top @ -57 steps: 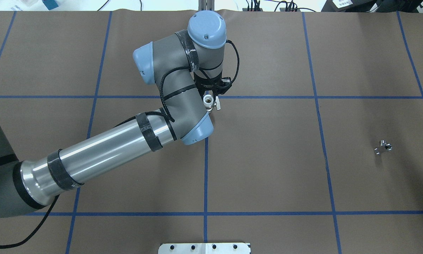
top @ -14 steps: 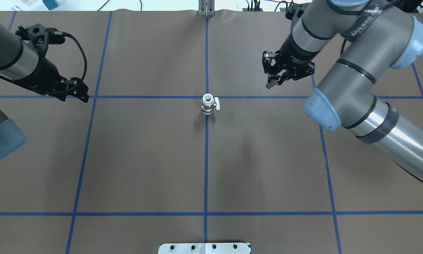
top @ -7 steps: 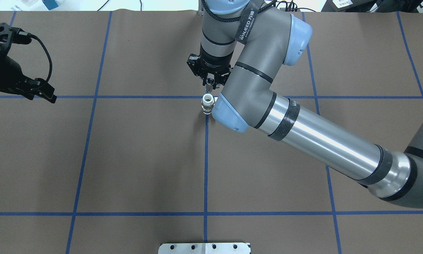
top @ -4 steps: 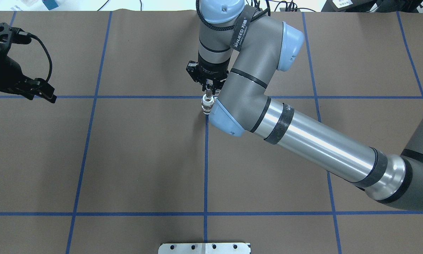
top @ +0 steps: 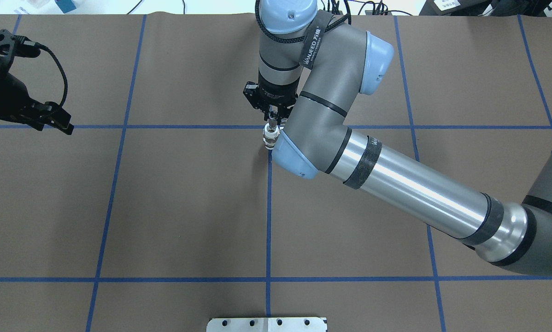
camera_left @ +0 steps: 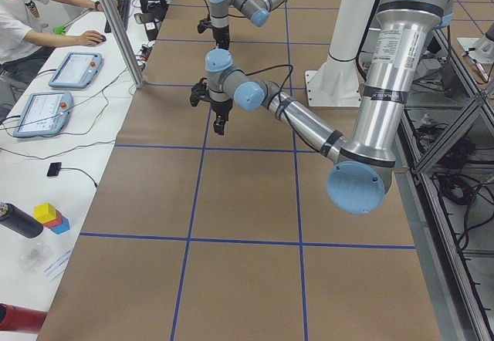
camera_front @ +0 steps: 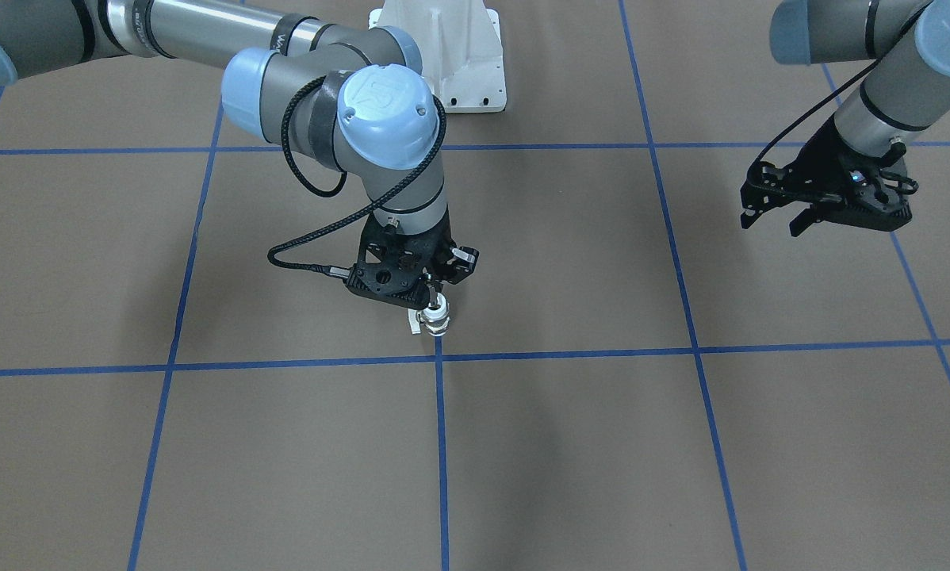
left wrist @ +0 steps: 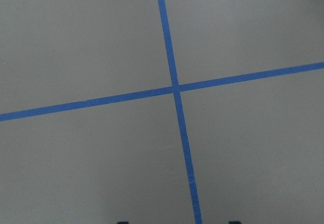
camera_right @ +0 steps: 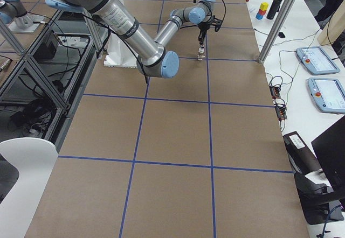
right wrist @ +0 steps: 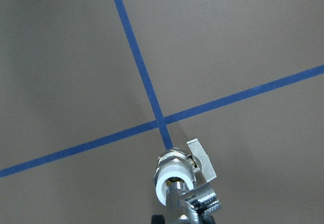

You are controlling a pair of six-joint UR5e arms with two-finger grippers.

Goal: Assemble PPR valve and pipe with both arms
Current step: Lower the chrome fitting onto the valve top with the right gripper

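The PPR valve (top: 269, 139) stands upright on the tape crossing at the table's middle, with white ring ends and a white side lever (right wrist: 201, 159). It also shows in the front view (camera_front: 435, 321) and the right wrist view (right wrist: 171, 179). My right gripper (top: 272, 118) is straight above it, shut on the chrome pipe (top: 272, 124), whose lower end sits at the valve's top opening (right wrist: 200, 201). My left gripper (top: 55, 123) is open and empty, far to the left above bare table (camera_front: 772, 222).
Blue tape lines (left wrist: 174, 88) divide the brown table cover. My right arm's blue elbow cap (top: 292, 157) hangs right beside the valve. The white robot base plate (top: 267, 324) is at the near edge. An operator and tablets (camera_left: 73, 71) are beyond the far side.
My left arm set the valve down and drew back to the left. My right arm brought the pipe over from the right and lowered it onto the valve's top.
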